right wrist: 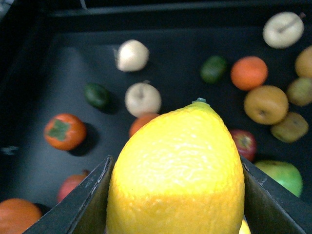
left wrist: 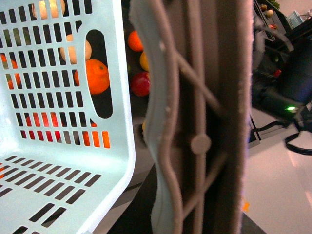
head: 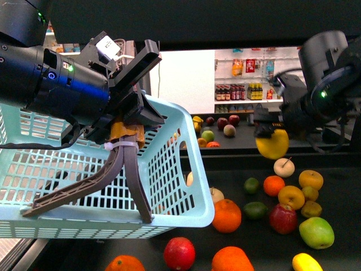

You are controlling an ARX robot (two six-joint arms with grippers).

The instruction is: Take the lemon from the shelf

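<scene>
My right gripper (head: pixel 269 134) is shut on the bright yellow lemon (head: pixel 272 144) and holds it in the air above the black shelf (head: pixel 333 257), over the fruit at the right. In the right wrist view the lemon (right wrist: pixel 178 170) fills the space between the two dark fingers (right wrist: pixel 85 207). My left gripper (head: pixel 127 135) is shut on the brown handle of the pale blue basket (head: pixel 175 186) and holds it up at the left, over the shelf's front. In the left wrist view the handle (left wrist: pixel 200 122) runs close past the camera beside the basket wall (left wrist: pixel 63 161).
Loose fruit lies on the shelf tier: oranges (head: pixel 227 215), a red apple (head: pixel 282 218), a green apple (head: pixel 316 232), limes (head: pixel 255 210), pale apples (head: pixel 284 167) and a second yellow fruit (head: pixel 307 263) at the front. More fruit sits on a rear tier (head: pixel 214 132). White store shelves of bottles (head: pixel 242 90) stand behind.
</scene>
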